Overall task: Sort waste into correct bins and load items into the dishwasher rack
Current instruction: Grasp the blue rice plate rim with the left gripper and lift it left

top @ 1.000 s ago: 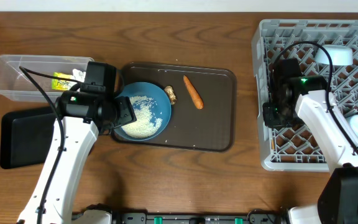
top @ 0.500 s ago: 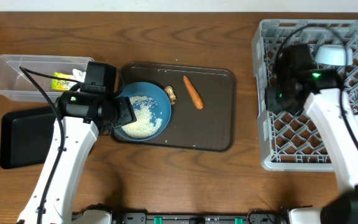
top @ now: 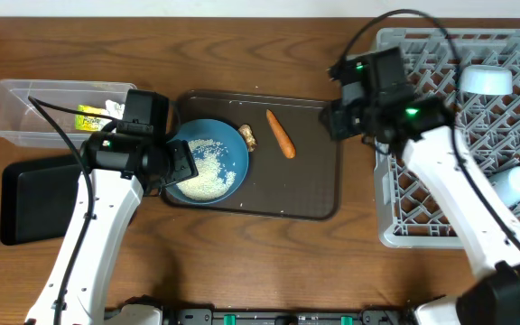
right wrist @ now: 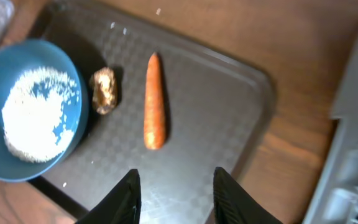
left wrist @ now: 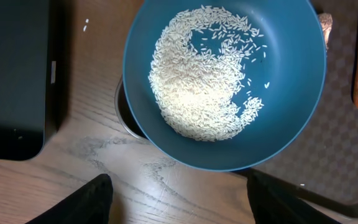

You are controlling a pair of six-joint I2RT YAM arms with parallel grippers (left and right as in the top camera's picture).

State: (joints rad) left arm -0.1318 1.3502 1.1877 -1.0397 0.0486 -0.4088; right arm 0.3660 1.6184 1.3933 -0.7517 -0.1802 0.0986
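Note:
A blue bowl (top: 208, 162) holding loose white rice (left wrist: 197, 81) sits at the left end of the brown serving tray (top: 314, 194). An orange carrot (top: 281, 133) and a small brownish food scrap (top: 248, 137) lie on the tray to its right. My left gripper (left wrist: 179, 202) stands open at the bowl's near rim, with only bare table between its fingers (left wrist: 86, 202). My right gripper (right wrist: 176, 199) hangs open and empty over the tray's right part, short of the carrot (right wrist: 154, 102). The grey dishwasher rack (top: 422, 236) is at the right.
A clear tub (top: 16, 104) with a yellow-green wrapper (top: 90, 118) stands at the far left, and a flat black tray (top: 30, 199) lies in front of it. In the rack are a white cup (top: 486, 79) and another pale item (top: 513, 185).
My right arm has swung left out of the rack to the brown tray's right edge, and its jaws have widened. The left arm and the bowl have not moved.

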